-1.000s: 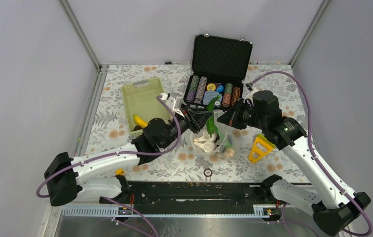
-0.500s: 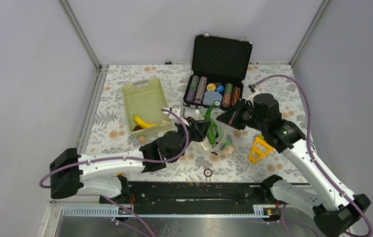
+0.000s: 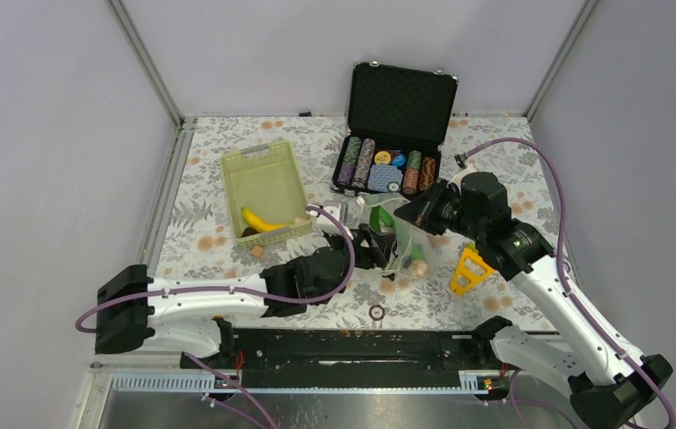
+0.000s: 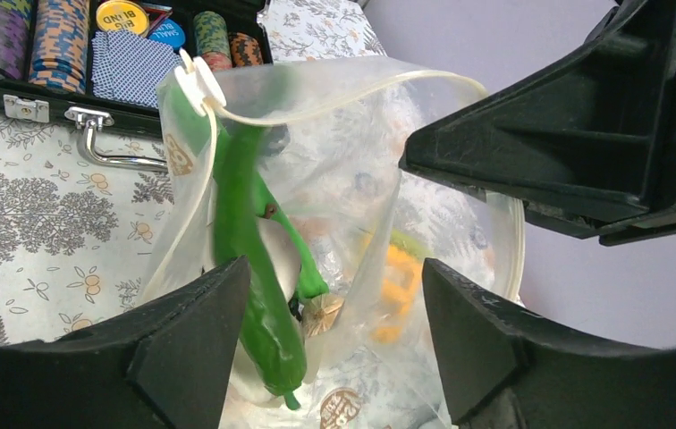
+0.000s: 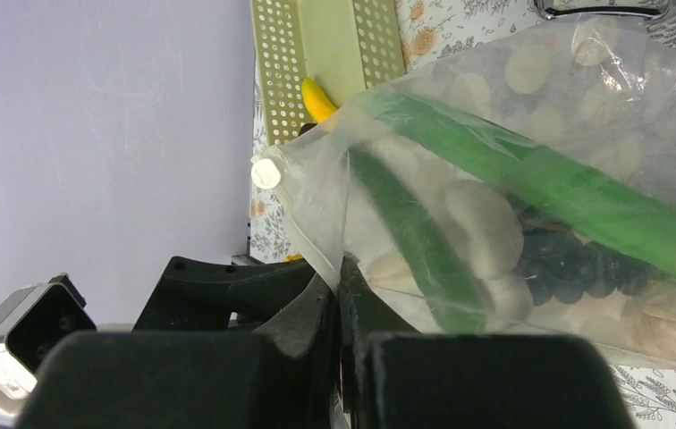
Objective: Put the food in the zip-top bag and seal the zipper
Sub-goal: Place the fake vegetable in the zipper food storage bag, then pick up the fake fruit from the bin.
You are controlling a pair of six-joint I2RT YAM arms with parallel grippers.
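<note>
The zip-top bag stands upright mid-table, its mouth open. My right gripper is shut on the bag's mouth edge, right on the pale zipper strip. The white slider sits at one end. Inside the bag lie a green pepper, dark grapes and white bulbs. My left gripper is open just short of the bag's near side, with nothing between its fingers. A yellow banana lies in the green basket.
An open black case of poker chips stands behind the bag. A yellow triangular tool lies to the bag's right. A small ring sits near the front edge. A small pale piece lies in front of the basket.
My left gripper has opened and let go of the green pepper, which now lies inside the bag. The left arm has drawn back and lower. The right gripper still holds the bag's edge.
</note>
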